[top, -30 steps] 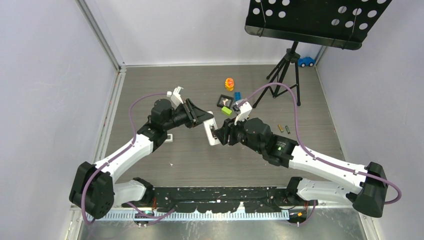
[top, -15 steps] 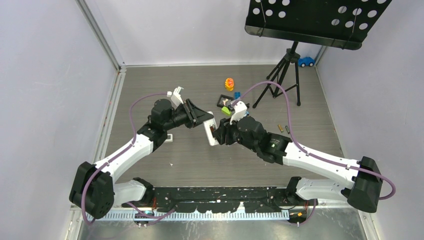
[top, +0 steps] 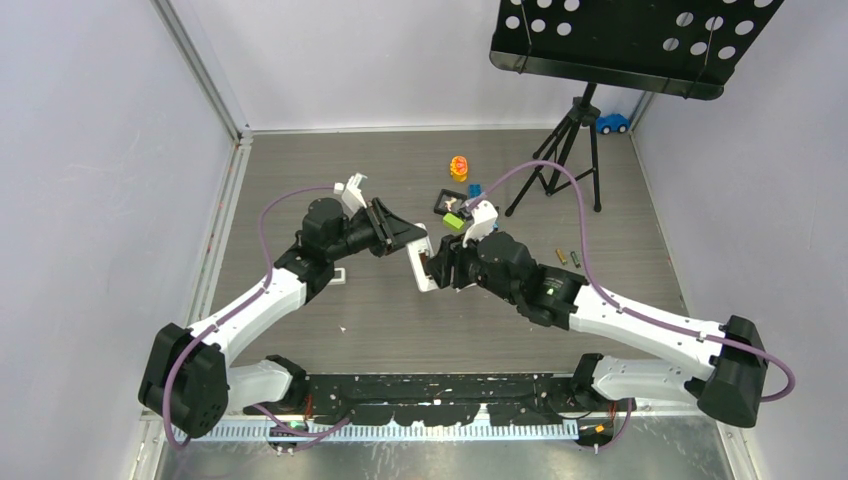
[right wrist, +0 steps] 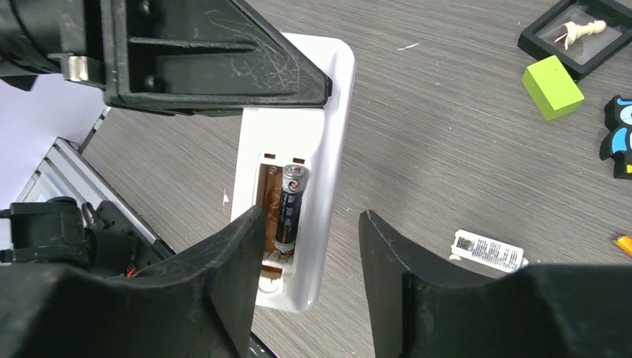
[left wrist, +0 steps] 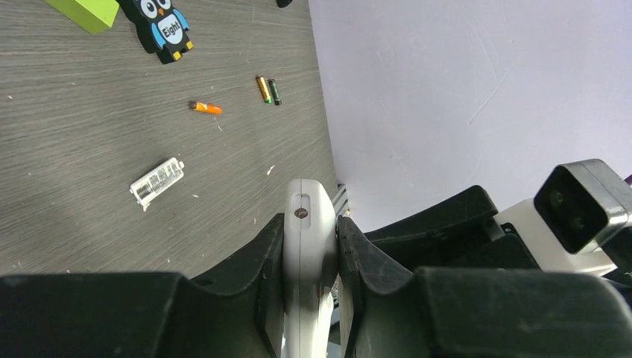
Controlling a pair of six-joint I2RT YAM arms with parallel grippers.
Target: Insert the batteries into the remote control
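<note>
Our left gripper (left wrist: pixel 309 239) clamps the remote control (right wrist: pixel 333 149). Our right gripper (right wrist: pixel 311 220), jaws parted and empty, hangs over a battery (right wrist: pixel 289 209) seated inside it.

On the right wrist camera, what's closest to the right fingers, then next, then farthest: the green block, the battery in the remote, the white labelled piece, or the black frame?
1. Battery, in the remote recess, between the right fingers.
2. White labelled piece, on the table, lower right.
3. Green block, upper right.
4. Black frame, top right corner, past the block.
</note>
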